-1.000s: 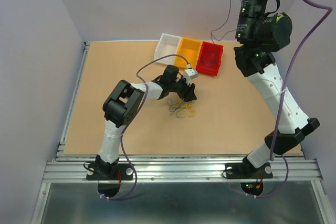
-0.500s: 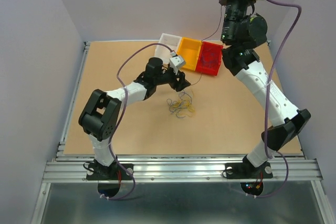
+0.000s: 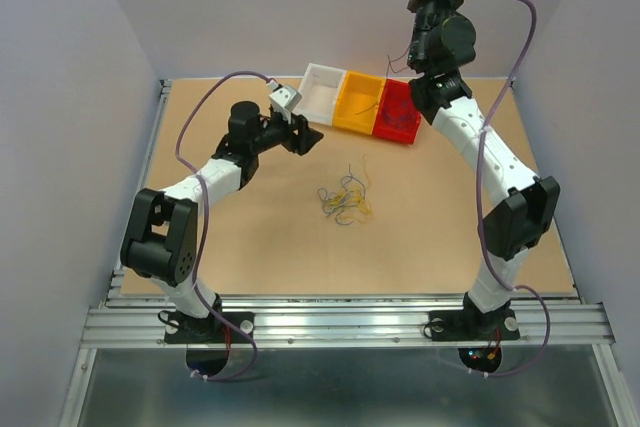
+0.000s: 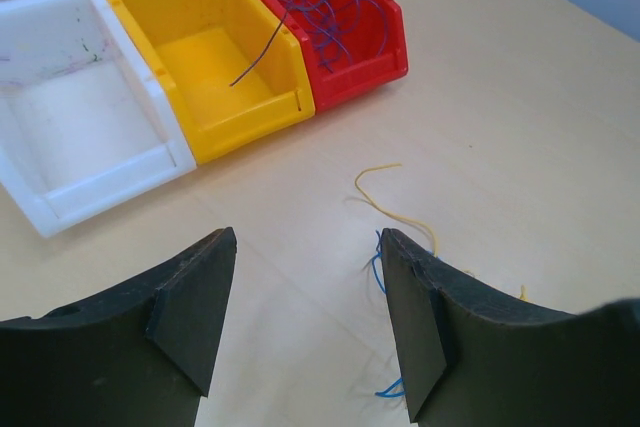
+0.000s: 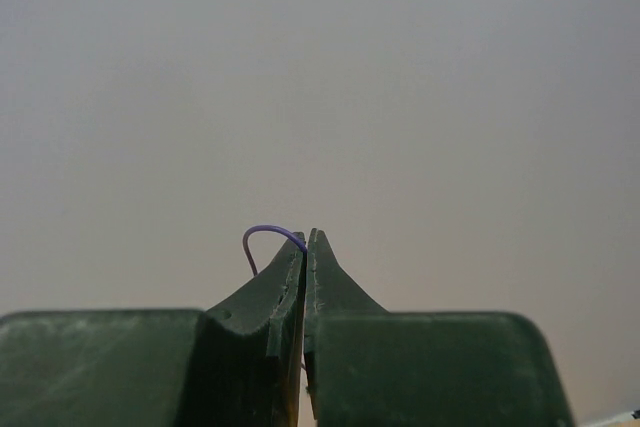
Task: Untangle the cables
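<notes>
Item one, left gripper (image 4: 305,292): I see its jaws standing apart with nothing between them, low above the table (image 3: 200,237), near the white bin (image 3: 320,87); item two, right gripper (image 5: 306,247): raised high above the red bin (image 3: 400,112), jaws pressed together on one purple cable (image 5: 275,228), whose free end shows over the yellow bin (image 4: 250,132) in the left wrist view; item three, loose cables (image 3: 345,202): a small yellow, blue and grey tangle lying mid-table, apart from both grippers; item four: more purple strands heaped inside the red bin.
</notes>
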